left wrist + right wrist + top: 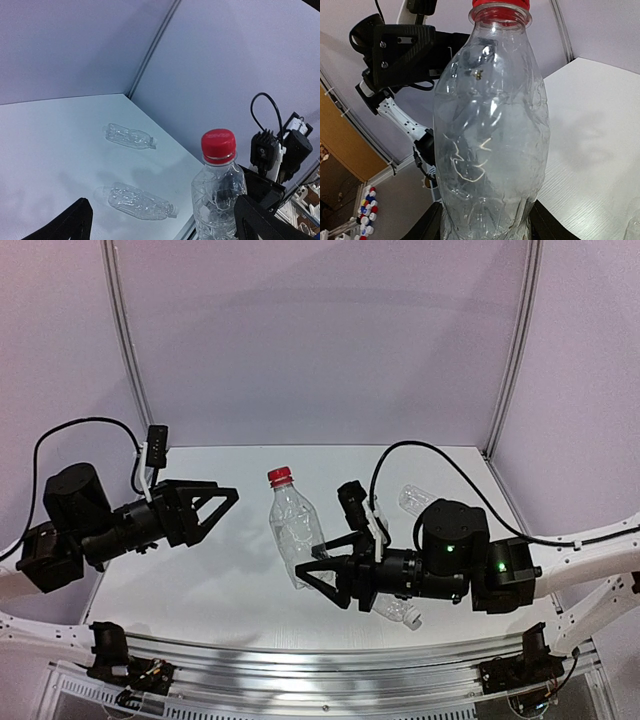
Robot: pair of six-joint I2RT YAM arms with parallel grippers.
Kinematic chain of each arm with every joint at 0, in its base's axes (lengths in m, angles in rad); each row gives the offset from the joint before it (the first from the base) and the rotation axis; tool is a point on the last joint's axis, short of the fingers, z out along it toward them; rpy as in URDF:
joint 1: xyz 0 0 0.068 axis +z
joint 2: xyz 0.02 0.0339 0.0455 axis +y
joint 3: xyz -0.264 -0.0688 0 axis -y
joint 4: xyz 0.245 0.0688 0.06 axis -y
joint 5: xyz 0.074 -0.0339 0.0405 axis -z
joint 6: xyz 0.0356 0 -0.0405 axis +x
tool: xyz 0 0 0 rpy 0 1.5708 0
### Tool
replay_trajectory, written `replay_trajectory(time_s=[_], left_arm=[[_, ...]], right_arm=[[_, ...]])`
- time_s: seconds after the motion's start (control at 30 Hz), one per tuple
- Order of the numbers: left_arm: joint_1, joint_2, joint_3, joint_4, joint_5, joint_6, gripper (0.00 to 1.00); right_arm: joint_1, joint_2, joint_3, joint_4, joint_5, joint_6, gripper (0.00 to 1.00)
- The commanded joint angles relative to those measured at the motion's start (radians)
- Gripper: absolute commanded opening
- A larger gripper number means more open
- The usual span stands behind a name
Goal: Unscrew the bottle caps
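Note:
A clear plastic bottle with a bright red cap is held upright above the table. My right gripper is shut on its lower body; in the right wrist view the bottle fills the frame between the fingers, with the red cap at the top edge. My left gripper is open and empty, left of the cap and apart from it. In the left wrist view the red cap is at the right, near the right finger; the gripper holds nothing.
Two more clear bottles lie on the white table: one at the back right, and one under my right arm with a pale cap. Purple walls enclose the table.

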Motion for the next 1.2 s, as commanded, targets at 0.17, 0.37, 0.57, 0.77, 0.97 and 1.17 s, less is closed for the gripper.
replay_trajectory(time_s=[0.17,0.37,0.57,0.77,0.97,1.17], left_arm=[[0.021,0.070,-0.042,0.185,0.284,0.059,0.94],[0.025,0.072,-0.051,0.198,0.282,0.064,0.92],[0.030,0.034,-0.070,0.198,0.259,0.075,0.90],[0.078,0.022,-0.104,0.254,0.305,0.048,0.88],[0.117,0.033,-0.134,0.333,0.374,-0.006,0.85],[0.152,0.052,-0.154,0.408,0.470,-0.082,0.76]], right_arm=[[-0.001,0.045,0.150,-0.248,-0.043,0.195,0.00],[0.000,0.073,0.184,-0.306,-0.029,0.194,0.00],[0.000,0.049,0.138,-0.259,0.005,0.155,0.00],[0.000,0.028,0.062,-0.122,-0.060,0.021,0.00],[-0.001,0.022,0.002,0.011,-0.172,-0.112,0.00],[0.000,0.039,-0.012,0.049,-0.204,-0.192,0.00]])
